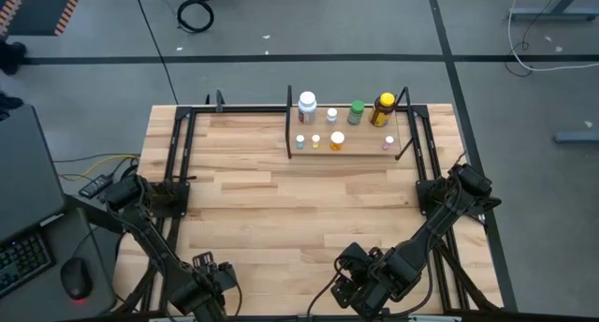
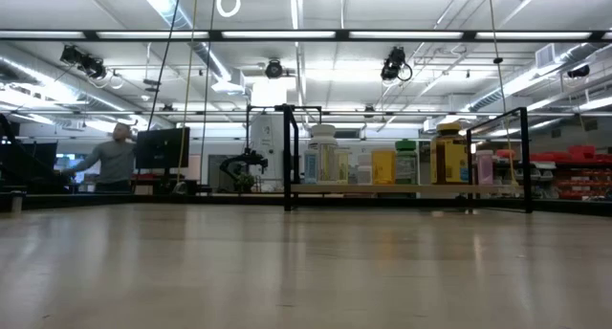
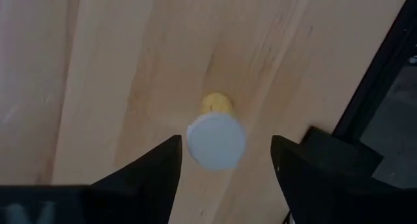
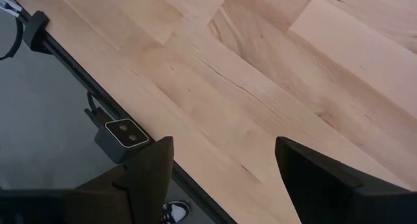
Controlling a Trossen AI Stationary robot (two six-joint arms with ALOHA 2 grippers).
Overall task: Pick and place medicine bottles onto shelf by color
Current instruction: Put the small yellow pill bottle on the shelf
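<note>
A small yellow bottle with a white cap (image 3: 216, 140) stands on the wooden table near its near left edge. My left gripper (image 3: 226, 146) points down over it, open, one finger on each side of the cap with gaps showing. In the high view that gripper (image 1: 211, 283) hides the bottle. My right gripper (image 4: 225, 162) hangs open and empty over the near right part of the table (image 1: 360, 283). The shelf (image 1: 348, 153) stands at the far middle. It bears a white labelled bottle (image 1: 307, 105), a green one (image 1: 357, 111), a dark brown yellow-capped one (image 1: 383, 109) and several tiny ones (image 1: 337, 139).
Black frame rails (image 1: 178, 172) run along the table's sides. A small camera box (image 4: 122, 138) sits at the near edge. A keyboard and mouse (image 1: 77, 280) lie left of the table. A person (image 2: 115, 157) stands far back in the room. Bare wood (image 1: 299, 210) lies between the grippers and the shelf.
</note>
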